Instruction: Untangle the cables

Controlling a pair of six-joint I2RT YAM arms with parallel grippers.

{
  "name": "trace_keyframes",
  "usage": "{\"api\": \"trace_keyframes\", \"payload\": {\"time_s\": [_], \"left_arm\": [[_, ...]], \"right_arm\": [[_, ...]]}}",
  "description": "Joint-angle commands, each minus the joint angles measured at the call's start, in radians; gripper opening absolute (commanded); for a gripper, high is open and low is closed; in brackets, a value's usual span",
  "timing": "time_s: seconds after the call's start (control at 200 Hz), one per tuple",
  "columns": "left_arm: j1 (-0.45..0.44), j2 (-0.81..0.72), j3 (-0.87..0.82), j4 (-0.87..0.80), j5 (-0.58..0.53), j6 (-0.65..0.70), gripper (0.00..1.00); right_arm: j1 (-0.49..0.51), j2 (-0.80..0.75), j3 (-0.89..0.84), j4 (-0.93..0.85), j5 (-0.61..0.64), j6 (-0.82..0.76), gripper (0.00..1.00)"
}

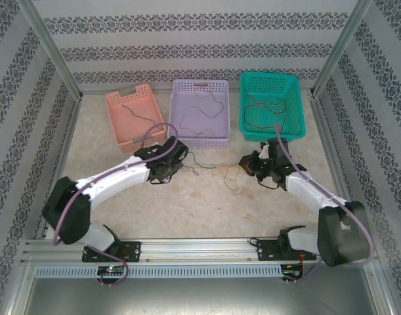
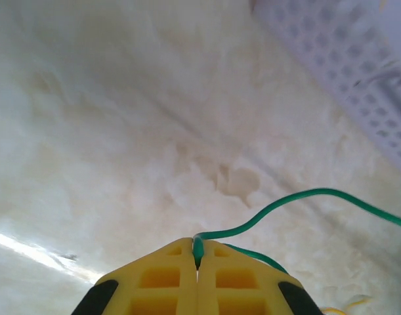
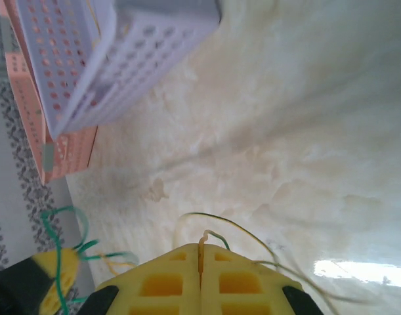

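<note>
The left hand (image 2: 197,257) grips the green cable (image 2: 318,190) and the right hand (image 3: 201,248) grips the yellowish cable (image 3: 216,216) at the middle of the bench (image 1: 207,203), so separating looks to be the step in hand, and the next move likely calls for a slow pull apart.

Wire ends and crossings unclear
The thin green wire (image 2: 321,191) runs off the right edge of the left wrist view; its other end is hidden between the yellow plastic fingers (image 2: 154,279). From above, the tangled thin wires (image 1: 213,168) are too fine to follow.
</note>
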State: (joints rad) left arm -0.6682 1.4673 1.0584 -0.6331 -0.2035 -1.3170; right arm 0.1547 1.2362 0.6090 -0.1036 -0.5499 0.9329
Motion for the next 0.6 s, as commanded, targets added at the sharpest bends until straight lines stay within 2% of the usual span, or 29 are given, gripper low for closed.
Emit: {"api": "trace_keyframes", "payload": {"time_s": [0.0,0.09,0.175,0.25,0.38,0.595], "left_arm": [[0.094,-0.103,-0.029,-0.24,-0.195,0.162,0.0],[0.166,-0.189,-0.051,-0.288,-0.232,0.217,0.0],[0.223,-0.269,-0.065,-0.315,-0.258,0.252,0.0],[0.267,-0.329,-0.071,-0.303,-0.252,0.289,0.0],[0.286,-0.408,-0.108,-0.091,-0.099,0.42,0.0],[0.286,-0.377,-0.09,0.139,0.168,0.496,0.0]], "right_arm": [[-0.104,-0.053,0.034,-0.182,0.098,-0.104,0.0],[-0.141,-0.05,0.082,-0.268,0.163,-0.141,0.0],[-0.149,-0.045,0.101,-0.283,0.224,-0.126,0.0],[-0.156,-0.015,0.123,-0.276,0.227,-0.128,0.0],[-0.126,0.054,0.18,-0.251,0.171,-0.148,0.0],[0.08,0.182,0.296,-0.254,0.119,-0.103,0.02]]}}
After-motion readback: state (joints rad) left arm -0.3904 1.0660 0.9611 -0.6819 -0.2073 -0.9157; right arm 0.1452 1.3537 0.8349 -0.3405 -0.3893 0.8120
